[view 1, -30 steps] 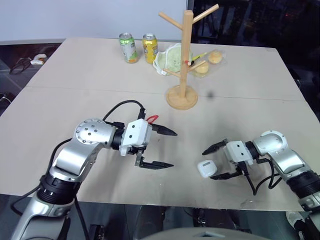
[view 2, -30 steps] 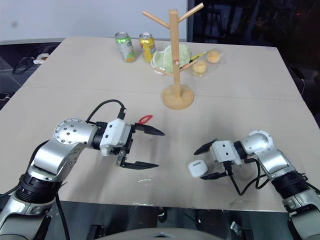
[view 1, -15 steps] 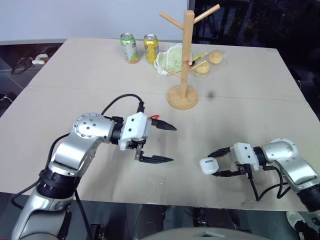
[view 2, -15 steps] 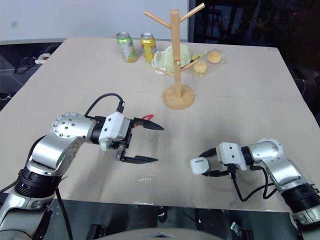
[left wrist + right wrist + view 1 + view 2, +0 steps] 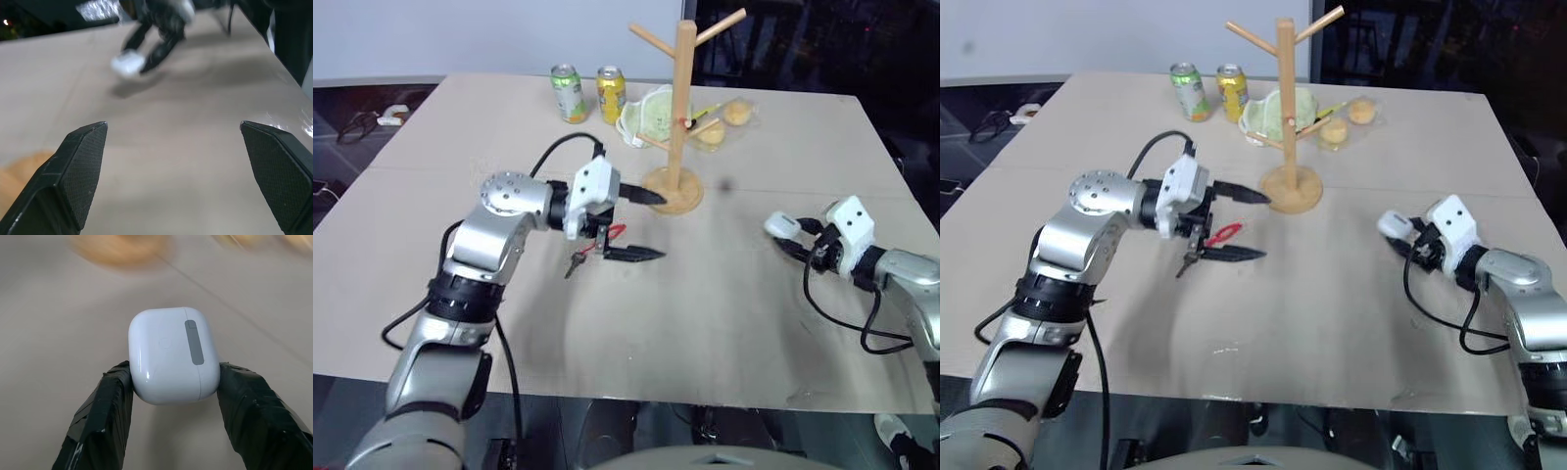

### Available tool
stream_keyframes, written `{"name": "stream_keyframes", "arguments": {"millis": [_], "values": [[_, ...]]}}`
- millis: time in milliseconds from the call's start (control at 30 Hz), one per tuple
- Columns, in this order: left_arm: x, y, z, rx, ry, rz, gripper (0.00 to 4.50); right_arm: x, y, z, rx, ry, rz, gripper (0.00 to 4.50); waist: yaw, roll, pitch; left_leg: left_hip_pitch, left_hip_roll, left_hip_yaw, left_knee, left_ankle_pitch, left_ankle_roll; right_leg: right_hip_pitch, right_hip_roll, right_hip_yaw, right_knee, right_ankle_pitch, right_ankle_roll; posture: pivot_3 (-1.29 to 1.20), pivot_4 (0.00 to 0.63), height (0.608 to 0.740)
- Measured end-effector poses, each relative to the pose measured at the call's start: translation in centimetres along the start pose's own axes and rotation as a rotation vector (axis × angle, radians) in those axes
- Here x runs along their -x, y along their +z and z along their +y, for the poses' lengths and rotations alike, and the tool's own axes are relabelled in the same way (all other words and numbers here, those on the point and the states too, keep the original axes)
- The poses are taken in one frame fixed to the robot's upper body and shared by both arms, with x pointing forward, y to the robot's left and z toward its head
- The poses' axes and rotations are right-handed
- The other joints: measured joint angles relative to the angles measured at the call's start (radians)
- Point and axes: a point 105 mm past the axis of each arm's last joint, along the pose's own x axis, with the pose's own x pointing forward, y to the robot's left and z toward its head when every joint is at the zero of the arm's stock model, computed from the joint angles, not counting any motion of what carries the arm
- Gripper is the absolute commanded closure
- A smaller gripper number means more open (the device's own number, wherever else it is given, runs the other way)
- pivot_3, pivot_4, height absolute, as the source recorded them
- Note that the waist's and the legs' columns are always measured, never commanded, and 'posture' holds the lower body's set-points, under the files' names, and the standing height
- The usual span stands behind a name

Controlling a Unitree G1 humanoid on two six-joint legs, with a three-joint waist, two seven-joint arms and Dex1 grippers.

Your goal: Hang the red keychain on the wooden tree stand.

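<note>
Small white rounded case (image 5: 173, 354) gripped by right claw (image 5: 790, 235), frame right; left claw (image 5: 641, 225) spread wide over thin red keychain (image 5: 613, 233), centre.

Beige table (image 5: 460, 147), wooden tree stand (image 5: 677, 117), red keychain (image 5: 597, 245), two cans (image 5: 584, 93), bagged food (image 5: 690, 116) at back

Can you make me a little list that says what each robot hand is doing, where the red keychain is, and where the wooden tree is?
left gripper: open, holding nothing, above the table
right gripper: shut on the white case
red keychain: lying on the table by the left gripper, not yet hung
wooden tree stand: upright, pegs bare
behind it: two drink cans, bagged food
</note>
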Motion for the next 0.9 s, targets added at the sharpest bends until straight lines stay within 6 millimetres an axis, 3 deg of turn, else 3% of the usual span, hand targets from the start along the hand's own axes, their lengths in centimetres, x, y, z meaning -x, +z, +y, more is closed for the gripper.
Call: {"name": "stream_keyframes", "arguments": {"millis": [200, 333, 400, 500, 667, 800, 900], "values": [[-0.9, 0.4, 0.7, 0.002, 0.004, -0.032, 0.0, -1.3, -1.4, -2.5, -0.125, -0.164, 0.063, 2.35, -0.014, 0.001, 0.001, 0.0, 0.001, -0.001, 0.0, 0.0, 0.0, -0.001, 0.002, 0.001, 0.002, 0.0, 0.001, 0.0, 0.15, 0.74], [-0.9, -0.1, 0.5, 0.01, 0.005, -0.027, 0.0, -1.1, -1.8, -4.4, -0.185, -0.26, 0.083, 2.35, -0.017, 0.001, 0.001, 0.0, 0.0, -0.001, 0.0, 0.0, 0.0, -0.001, 0.001, 0.001, 0.002, 0.0, 0.001, 0.0, 0.15, 0.74], [-0.9, -0.2, 0.5, 0.011, 0.008, -0.025, 0.0, -1.2, -1.9, -4.5, -0.212, -0.263, 0.093, 1.32, -0.018, 0.001, 0.001, 0.0, 0.0, -0.001, 0.0, 0.0, 0.0, -0.001, 0.002, 0.001, 0.002, 0.0, 0.001, 0.0, 0.15, 0.74], [-1.1, -0.3, 0.5, 0.006, 0.019, -0.019, 0.0, -1.6, -2.2, -4.2, -0.235, -0.254, 0.095, 0.24, -0.02, 0.001, 0.001, 0.0, 0.0, -0.001, 0.0, 0.0, 0.0, -0.001, 0.002, 0.001, 0.002, 0.0, 0.001, 0.0, 0.15, 0.74], [-1.2, -0.7, -0.2, 0.008, 0.04, -0.02, 0.0, -1.6, -2.1, -3.9, -0.237, -0.223, 0.088, 0.09, -0.022, 0.002, 0.001, 0.0, 0.0, -0.001, 0.0, 0.0, 0.0, -0.001, 0.002, 0.001, 0.002, 0.001, 0.001, 0.0, 0.15, 0.74], [-0.7, -1.7, -0.8, 0.036, 0.069, -0.002, 0.0, -1.1, 0.0, -3.5, -0.176, -0.171, 0.027, 0.09, -0.025, 0.003, 0.002, 0.0, 0.001, -0.001, 0.0, 0.0, 0.0, -0.001, 0.002, 0.001, 0.002, 0.0, 0.001, 0.0, 0.15, 0.74], [0.6, -2.6, -0.8, 0.073, 0.121, 0.03, 0.0, -0.5, 3.5, -2.0, -0.114, -0.085, -0.077, 0.09, -0.026, 0.003, 0.002, 0.0, 0.002, -0.001, 0.0, 0.0, 0.0, -0.001, 0.003, 0.001, 0.002, 0.0, 0.001, 0.0, 0.15, 0.74]]}}
